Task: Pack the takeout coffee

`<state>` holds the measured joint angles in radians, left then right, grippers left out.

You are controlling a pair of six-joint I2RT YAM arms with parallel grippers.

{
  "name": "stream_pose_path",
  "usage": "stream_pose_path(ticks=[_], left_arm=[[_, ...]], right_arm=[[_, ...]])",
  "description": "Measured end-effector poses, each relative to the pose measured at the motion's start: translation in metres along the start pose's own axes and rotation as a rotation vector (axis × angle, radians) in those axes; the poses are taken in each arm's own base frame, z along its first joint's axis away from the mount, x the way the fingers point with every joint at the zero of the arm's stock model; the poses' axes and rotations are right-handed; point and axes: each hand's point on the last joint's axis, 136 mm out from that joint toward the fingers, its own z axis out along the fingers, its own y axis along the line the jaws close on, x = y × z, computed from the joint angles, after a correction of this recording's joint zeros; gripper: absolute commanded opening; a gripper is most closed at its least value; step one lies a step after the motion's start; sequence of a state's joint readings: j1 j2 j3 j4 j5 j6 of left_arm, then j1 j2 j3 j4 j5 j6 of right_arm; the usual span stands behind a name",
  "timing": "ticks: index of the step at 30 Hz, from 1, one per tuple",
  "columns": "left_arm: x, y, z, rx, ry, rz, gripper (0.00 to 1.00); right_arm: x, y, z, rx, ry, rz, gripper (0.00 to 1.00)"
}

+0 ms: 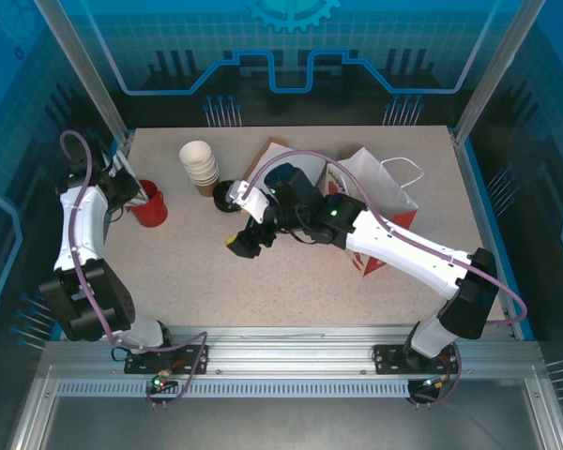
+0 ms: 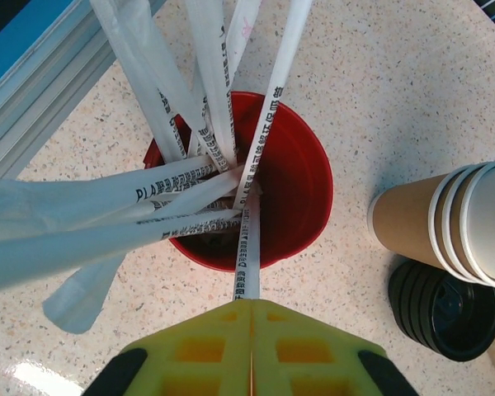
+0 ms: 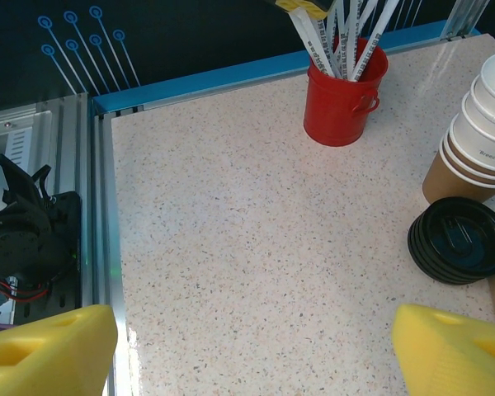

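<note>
The lidded takeout coffee is out of view. My left gripper (image 2: 252, 301) hangs over a red cup (image 2: 289, 190) of paper-wrapped straws at the table's far left (image 1: 151, 203). It is shut on one wrapped straw (image 2: 249, 256) that still reaches into the cup. My right gripper (image 3: 256, 346) is open over bare tabletop in the middle (image 1: 244, 246), nothing between its yellow fingers (image 3: 454, 346).
A stack of lidless paper cups (image 1: 199, 164) and a pile of loose black lids (image 1: 230, 195) sit right of the red cup. A white paper bag (image 1: 380, 202) with handles stands at the right, partly behind my right arm. A brown flat piece (image 1: 272, 155) lies left of it.
</note>
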<state>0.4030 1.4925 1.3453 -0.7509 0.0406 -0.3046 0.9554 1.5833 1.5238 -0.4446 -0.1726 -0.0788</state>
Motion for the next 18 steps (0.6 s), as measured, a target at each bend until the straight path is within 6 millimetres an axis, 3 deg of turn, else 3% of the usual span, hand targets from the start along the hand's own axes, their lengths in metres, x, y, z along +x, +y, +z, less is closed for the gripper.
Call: stream_pose_path(ticks=[4,10,18], left_arm=[[0.0004,-0.0007,0.0,0.004,0.002,0.0,0.07],[0.0014,-0.0009,0.0,0.006,0.006,0.015,0.3],[0.0038,0.0018,0.0003,-0.007,0.015,0.04,0.44]], right_arm=[[0.0007,0.0001,0.0,0.0,0.003,0.001,0.87],[0.0027,0.0004,0.0,-0.002,0.011,0.004,0.87],[0.0045,0.0007,0.0,-0.003,0.018,0.012,0.87]])
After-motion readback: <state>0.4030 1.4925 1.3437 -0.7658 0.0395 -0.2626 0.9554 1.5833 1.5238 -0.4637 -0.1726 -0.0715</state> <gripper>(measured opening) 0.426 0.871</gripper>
